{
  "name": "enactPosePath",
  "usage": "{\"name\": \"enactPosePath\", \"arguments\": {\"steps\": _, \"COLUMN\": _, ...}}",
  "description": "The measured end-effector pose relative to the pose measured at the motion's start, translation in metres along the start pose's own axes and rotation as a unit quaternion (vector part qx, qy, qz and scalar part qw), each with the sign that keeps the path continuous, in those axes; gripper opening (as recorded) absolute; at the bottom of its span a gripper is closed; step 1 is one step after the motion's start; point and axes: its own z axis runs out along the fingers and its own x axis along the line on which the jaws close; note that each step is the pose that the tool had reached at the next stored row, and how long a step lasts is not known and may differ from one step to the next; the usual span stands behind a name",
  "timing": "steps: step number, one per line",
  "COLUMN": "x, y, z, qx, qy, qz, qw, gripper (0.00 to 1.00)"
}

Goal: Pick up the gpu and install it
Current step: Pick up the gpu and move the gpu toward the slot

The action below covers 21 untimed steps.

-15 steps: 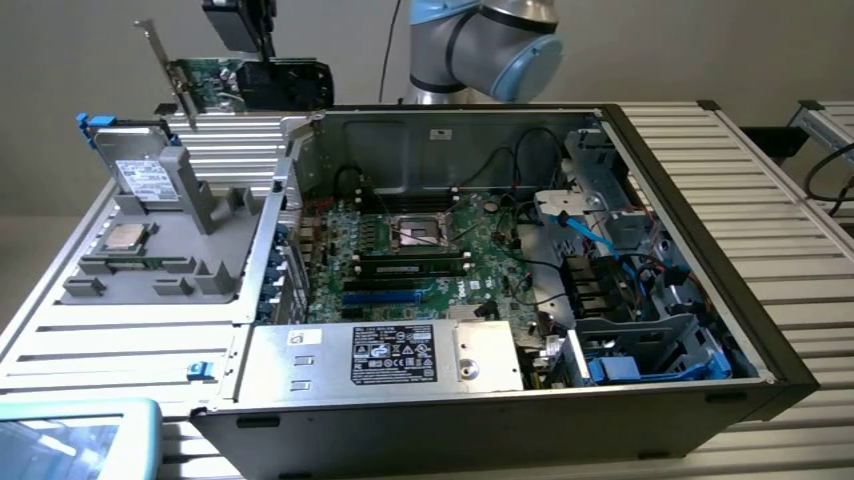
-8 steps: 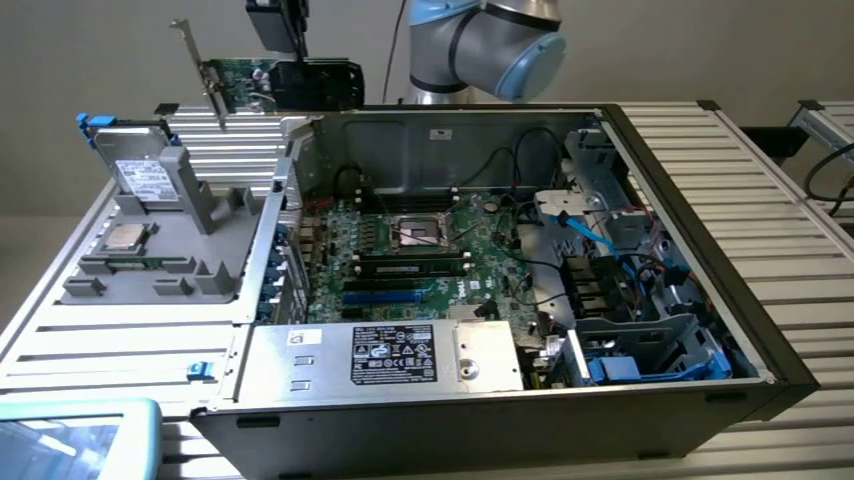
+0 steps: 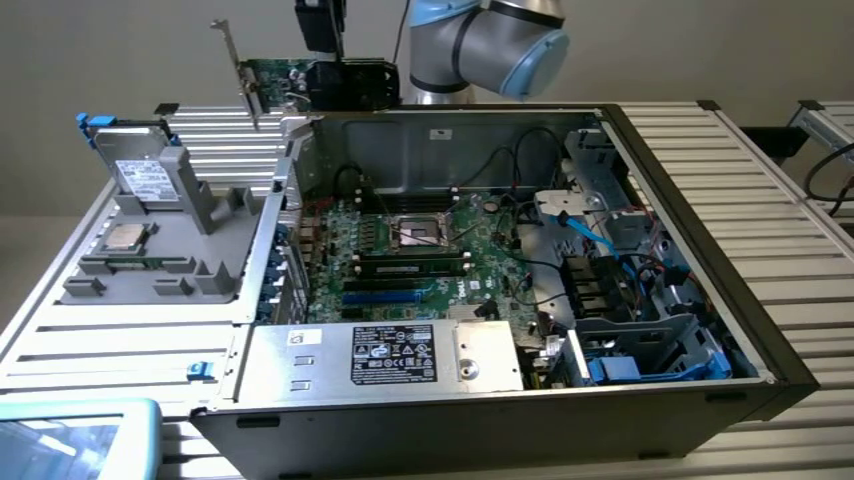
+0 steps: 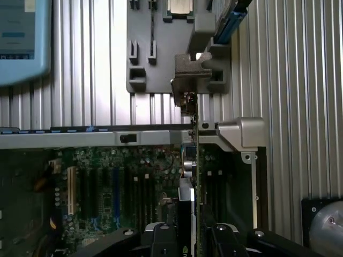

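GPU [image 3: 283, 85] hangs in the air above the far wall of the PC case, toward the ext. view's left. It touches nothing but the claw. The card stands on edge with its black cooler [image 3: 355, 85] facing the camera, and the silver bracket [image 3: 232, 60] stands upright at the card's left end. Gripper [image 4: 194, 238] is clamped on the card from above, w/ one finger [image 4: 161, 238] on each side of the thin green edge in the wrist view. There the card runs edge-on across the case wall, w/ the bracket end over the grey holder and the rest over the mobo slots. Ribbed aluminium table [image 3: 761, 190] carries everything. PC case [image 3: 667, 330] lies open on it, side panel off. Robot arm [image 3: 494, 40] comes in behind the case. Green mobo [image 3: 400, 215] sits flat inside, w/ one RAM stick [image 3: 414, 268] seated near its middle. PSU [image 3: 400, 355] fills the near corner, label up. Grey holder [image 3: 174, 200] sits on the table beside the case at the ext. view's left, w/ a CPU [image 3: 127, 237] lying in it.
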Motion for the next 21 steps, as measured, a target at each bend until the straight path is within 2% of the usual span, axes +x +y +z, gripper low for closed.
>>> {"name": "enactPosePath", "arguments": {"steps": 19, "x": -0.004, "y": -0.0863, "z": -0.0004, "qx": -0.0001, "qy": 0.0001, "qz": -0.003, "qw": 1.0, "gripper": 0.28}}
{"name": "enactPosePath", "arguments": {"steps": 21, "x": -0.004, "y": -0.0891, "z": -0.0005, "qx": -0.0001, "qy": 0.0002, "qz": -0.003, "qw": 1.0, "gripper": 0.28}}
